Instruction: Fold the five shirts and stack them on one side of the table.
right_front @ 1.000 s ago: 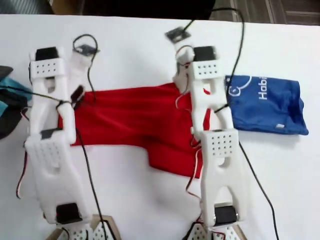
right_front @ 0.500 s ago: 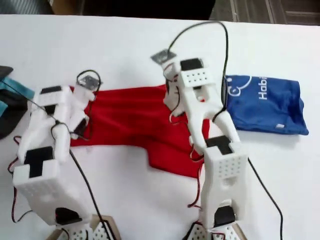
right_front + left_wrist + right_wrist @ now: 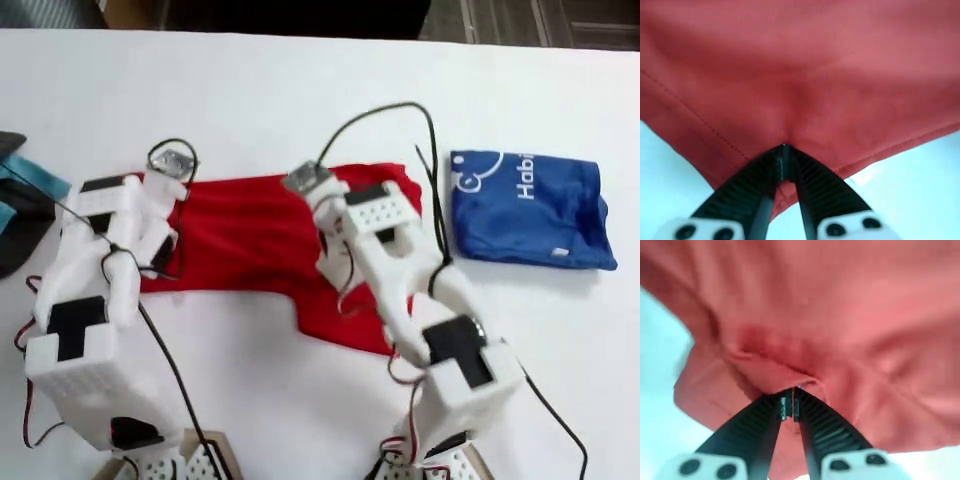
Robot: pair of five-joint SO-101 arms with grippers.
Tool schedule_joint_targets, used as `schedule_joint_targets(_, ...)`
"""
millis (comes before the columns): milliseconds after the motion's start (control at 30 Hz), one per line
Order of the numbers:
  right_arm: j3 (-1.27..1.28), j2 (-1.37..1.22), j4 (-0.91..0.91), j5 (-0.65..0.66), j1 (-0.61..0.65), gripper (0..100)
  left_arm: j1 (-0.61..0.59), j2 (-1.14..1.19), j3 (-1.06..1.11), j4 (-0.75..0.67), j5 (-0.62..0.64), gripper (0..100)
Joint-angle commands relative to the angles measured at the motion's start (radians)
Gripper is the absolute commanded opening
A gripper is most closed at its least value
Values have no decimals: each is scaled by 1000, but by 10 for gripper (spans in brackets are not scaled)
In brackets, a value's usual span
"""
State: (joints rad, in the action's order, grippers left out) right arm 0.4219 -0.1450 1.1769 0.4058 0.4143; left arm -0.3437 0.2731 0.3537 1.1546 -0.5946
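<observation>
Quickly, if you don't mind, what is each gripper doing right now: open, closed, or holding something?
Left gripper: closed, pinching the red shirt near its hem.
Right gripper: closed, pinching a bunched fold of the same red shirt.

- A white table spreads across nearly the whole high view, its far edge running straight along the top.
- A dark floor lies beyond that far edge.
- A brown boxy thing stands behind the table's far left, cut off too much to identify.

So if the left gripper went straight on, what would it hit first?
The red shirt: the left gripper is shut on its cloth. The table probably lies right beneath, though depth is unclear.
</observation>
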Motion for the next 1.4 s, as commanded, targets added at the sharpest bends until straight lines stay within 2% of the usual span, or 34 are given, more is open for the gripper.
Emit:
schedule_joint_targets(0, 98, 145, -45, -3, 2, 21, -20, 2, 2, -20, 8, 27)
schedule_joint_targets(233, 170, 305, -56, -2, -12, 21, -18, 2, 2, -20, 8, 27)
schedule_joint_targets(333, 135, 338, -133, -3, -44, 21, -17, 2, 2, -20, 8, 27)
schedule_joint_targets(433, 104, 315, -249, -11, -64, 21, -17, 2, 2, -20, 8, 27)
schedule_joint_targets(533, 84, 231, -292, -11, -59, 21, -17, 2, 4, -20, 8, 27)
schedule_joint_targets(733, 81, 48, -248, -11, -51, 21, -17, 2, 4, -20, 8, 27)
schedule_joint_targets(933, 104, 82, -90, -11, 41, 21, -17, 2, 2, -20, 8, 27)
schedule_joint_targets(1133, 299, 236, -166, -11, 137, 21, -17, 2, 2, -20, 8, 27)
schedule_joint_targets(1367, 381, 360, -208, -3, 67, 23, -17, 3, 2, -20, 8, 27)
